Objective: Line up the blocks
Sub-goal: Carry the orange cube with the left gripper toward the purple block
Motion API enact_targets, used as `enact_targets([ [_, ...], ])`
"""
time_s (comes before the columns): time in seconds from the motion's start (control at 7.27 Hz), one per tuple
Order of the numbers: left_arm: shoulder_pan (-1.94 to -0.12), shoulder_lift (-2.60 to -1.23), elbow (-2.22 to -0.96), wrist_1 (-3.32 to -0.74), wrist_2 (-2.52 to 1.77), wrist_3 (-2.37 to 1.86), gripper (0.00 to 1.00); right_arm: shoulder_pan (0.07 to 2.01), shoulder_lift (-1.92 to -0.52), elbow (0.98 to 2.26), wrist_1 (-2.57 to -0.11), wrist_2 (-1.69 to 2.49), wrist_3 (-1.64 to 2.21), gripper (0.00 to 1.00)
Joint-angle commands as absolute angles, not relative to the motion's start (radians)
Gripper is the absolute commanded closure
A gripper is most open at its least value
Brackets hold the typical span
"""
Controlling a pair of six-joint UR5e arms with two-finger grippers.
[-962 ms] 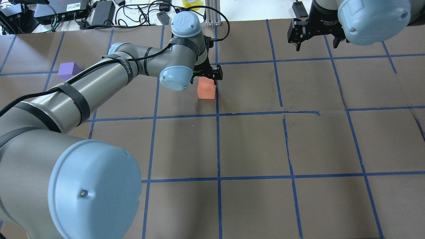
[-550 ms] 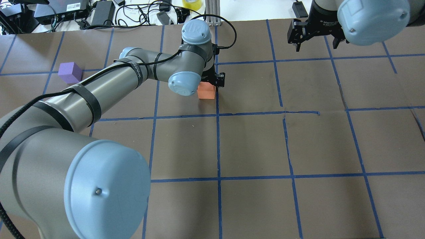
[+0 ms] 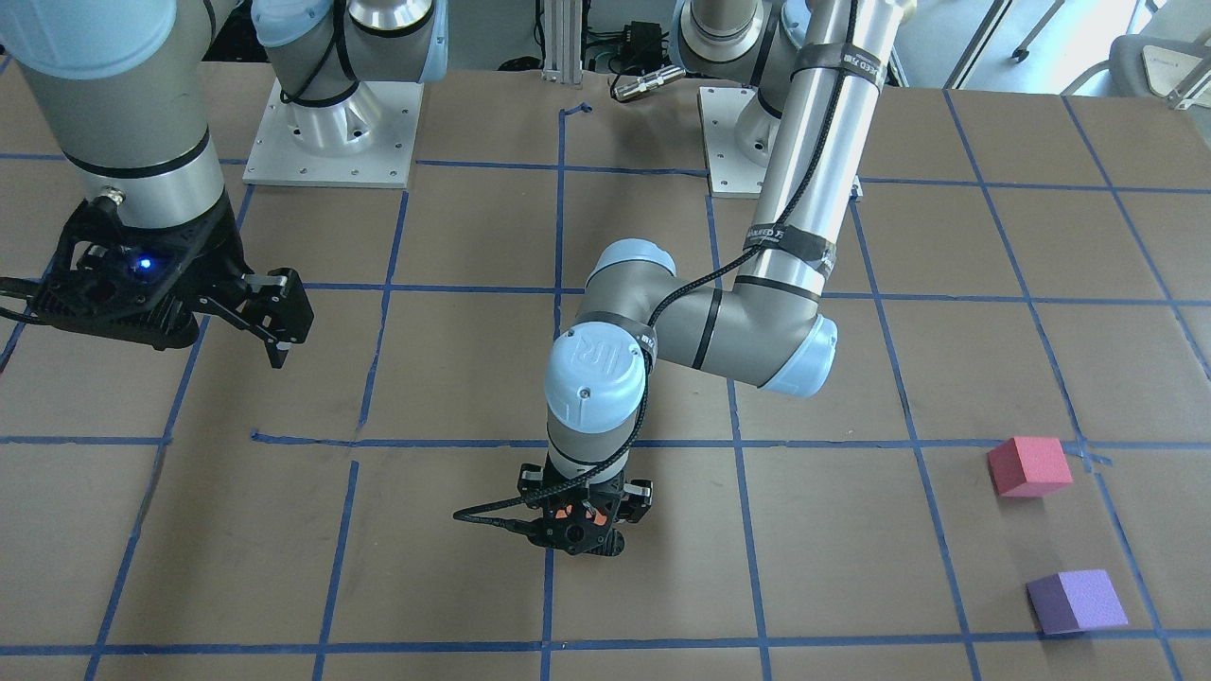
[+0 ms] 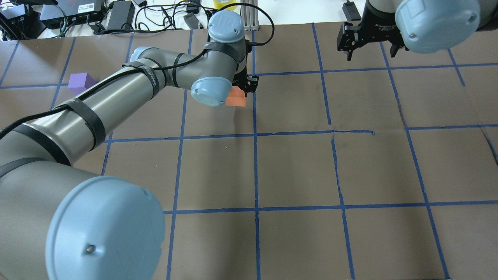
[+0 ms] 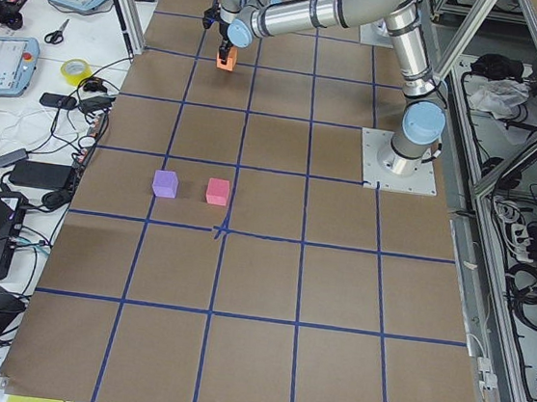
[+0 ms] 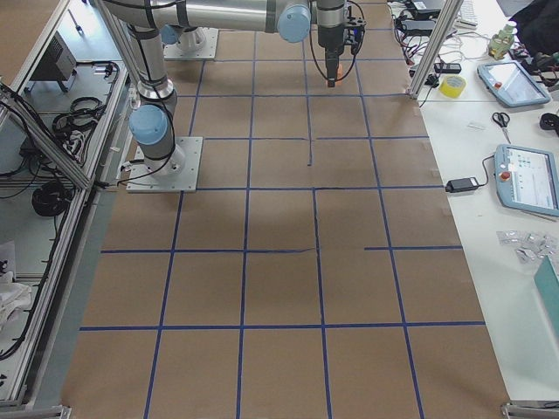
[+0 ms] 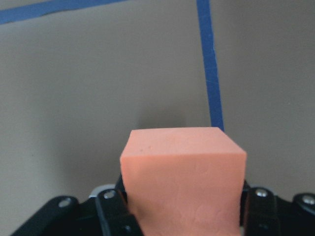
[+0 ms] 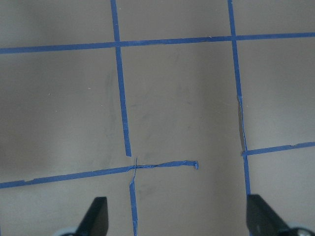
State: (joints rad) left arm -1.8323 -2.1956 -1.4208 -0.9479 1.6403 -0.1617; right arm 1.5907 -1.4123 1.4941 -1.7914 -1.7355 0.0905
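Now the left gripper (image 3: pixel 585 515) clamps the orange block (image 7: pixel 183 172), a matte foam cube with faintly pitted faces, beside a blue tape line (image 7: pixel 209 64) on the brown paper table (image 4: pixel 295 171). The pink-red block (image 3: pixel 1029 465) and purple block (image 3: pixel 1077 601), also square-edged foam, sit near each other, well apart from it. The right gripper (image 8: pixel 174 223) hangs with fingers spread.

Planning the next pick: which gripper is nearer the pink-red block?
Left. The left gripper, shut on the orange block, is mid-table; the right gripper hovers farther off, beyond it from the pink-red block.
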Motion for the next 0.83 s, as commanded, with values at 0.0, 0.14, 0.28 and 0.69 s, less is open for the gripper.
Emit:
enact_targets([
  [0.0,-1.671,-2.125,-1.411,-0.963,1.591,-0.131,1.00,1.591,-1.413,1.494,-1.792,-1.735,0.091,0.00],
  [0.14,-1.601,-2.090,-1.405,-1.020,1.601,-0.053,1.00,1.591,-1.413,1.494,-1.792,-1.733,0.091,0.00],
  [0.28,-1.503,-2.062,-1.402,-1.072,1.605,0.021,1.00,1.591,-1.413,1.494,-1.790,-1.735,0.091,0.00],
  [0.69,-1.238,-2.052,-1.398,-1.075,1.482,0.217,1.00,1.591,-1.411,1.496,-1.792,-1.735,0.092,0.00],
])
